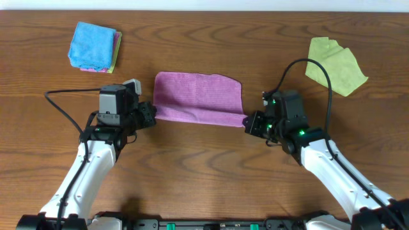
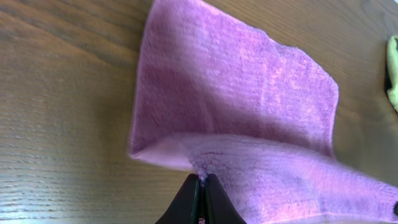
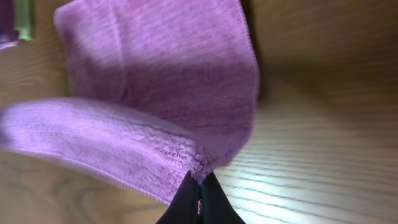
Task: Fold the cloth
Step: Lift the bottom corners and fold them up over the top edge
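Purple cloth (image 1: 198,97) lies mid-way across the wooden table (image 1: 204,172), between both arms. From overhead it reads as a wide band. The wrist and overhead views show its near edge lifted, with the left gripper (image 2: 202,190) and right gripper (image 3: 199,190) each clamped tight on a near corner. The frame bottom crops their fingers, but overhead the pinch points can be made out.

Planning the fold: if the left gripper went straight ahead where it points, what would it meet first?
Probably the cloth itself: the left gripper is shut on its corner, with the rest spread ahead.
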### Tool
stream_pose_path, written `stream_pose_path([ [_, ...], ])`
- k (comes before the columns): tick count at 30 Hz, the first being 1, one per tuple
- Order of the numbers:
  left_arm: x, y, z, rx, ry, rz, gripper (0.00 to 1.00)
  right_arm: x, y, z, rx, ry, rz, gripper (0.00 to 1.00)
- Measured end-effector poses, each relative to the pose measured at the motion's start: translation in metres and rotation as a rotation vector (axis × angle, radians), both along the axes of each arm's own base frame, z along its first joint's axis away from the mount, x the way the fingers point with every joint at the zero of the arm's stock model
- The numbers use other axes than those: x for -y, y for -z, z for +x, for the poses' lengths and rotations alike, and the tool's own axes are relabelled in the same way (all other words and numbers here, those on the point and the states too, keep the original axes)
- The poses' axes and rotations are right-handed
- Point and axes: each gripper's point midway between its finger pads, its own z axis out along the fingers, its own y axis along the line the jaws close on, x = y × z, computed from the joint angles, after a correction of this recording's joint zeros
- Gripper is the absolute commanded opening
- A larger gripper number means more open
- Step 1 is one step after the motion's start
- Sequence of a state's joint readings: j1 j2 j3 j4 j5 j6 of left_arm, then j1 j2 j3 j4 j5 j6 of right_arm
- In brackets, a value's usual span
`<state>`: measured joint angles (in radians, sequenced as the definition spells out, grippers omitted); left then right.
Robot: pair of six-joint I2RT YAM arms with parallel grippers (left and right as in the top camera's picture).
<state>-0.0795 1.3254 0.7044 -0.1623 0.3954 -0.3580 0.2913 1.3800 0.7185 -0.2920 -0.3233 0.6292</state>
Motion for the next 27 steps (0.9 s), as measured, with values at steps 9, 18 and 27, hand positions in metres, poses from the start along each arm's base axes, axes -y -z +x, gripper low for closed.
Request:
stream_pose_path([
  [9, -0.001, -0.006, 0.006, 0.030, 0.007, 0.022, 0.06, -0.005, -0.029, 0.023, 0.126, -0.036, -0.101, 0.02],
  [18, 0.009, 0.007, 0.020, 0.048, 0.024, 0.043, 0.06, -0.025, -0.003, 0.030, 0.121, -0.078, -0.133, 0.02],
  [27, 0.013, 0.005, 0.083, 0.065, 0.036, 0.077, 0.06, -0.031, 0.002, 0.073, 0.146, -0.029, -0.176, 0.02],
])
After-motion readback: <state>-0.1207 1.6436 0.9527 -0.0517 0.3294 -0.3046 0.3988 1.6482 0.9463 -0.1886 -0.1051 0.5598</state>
